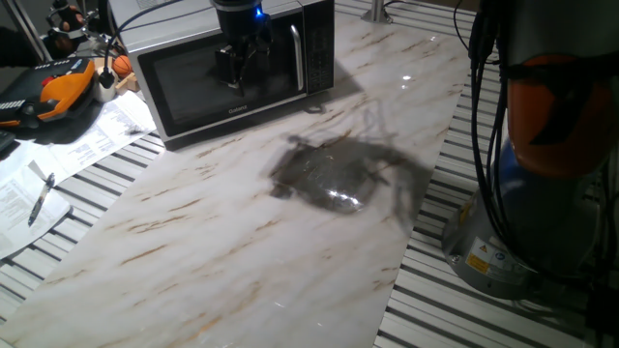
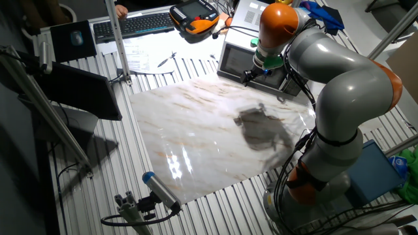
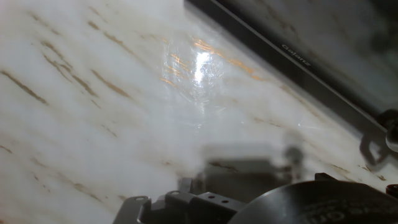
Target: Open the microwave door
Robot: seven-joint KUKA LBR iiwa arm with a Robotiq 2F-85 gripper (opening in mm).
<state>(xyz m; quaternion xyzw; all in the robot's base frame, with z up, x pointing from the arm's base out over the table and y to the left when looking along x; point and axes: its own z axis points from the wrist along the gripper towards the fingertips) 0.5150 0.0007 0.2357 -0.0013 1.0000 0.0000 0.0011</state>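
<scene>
The microwave [image 1: 184, 29] stands at the back of the marble slab [image 1: 222, 261], and its door [image 1: 189, 87] looks shut flat against the front. The door's vertical silver handle [image 1: 295, 58] is on its right side, next to the black keypad strip [image 1: 316, 48]. My gripper [image 1: 240, 75] hangs in front of the dark glass, left of the handle and well above the slab. Its dark fingers blend into the glass, so their gap is unclear. The other fixed view shows the gripper [image 2: 250, 76] close to the microwave [image 2: 234, 62]. The hand view shows the door's lower edge [image 3: 298, 57] with lettering.
An orange teach pendant [image 1: 63, 89] and papers with a pen [image 1: 41, 196] lie left of the microwave. The arm's base [image 1: 517, 242] stands to the right of the slab. A keyboard [image 2: 134, 25] and a dark monitor [image 2: 72, 91] are on the far side.
</scene>
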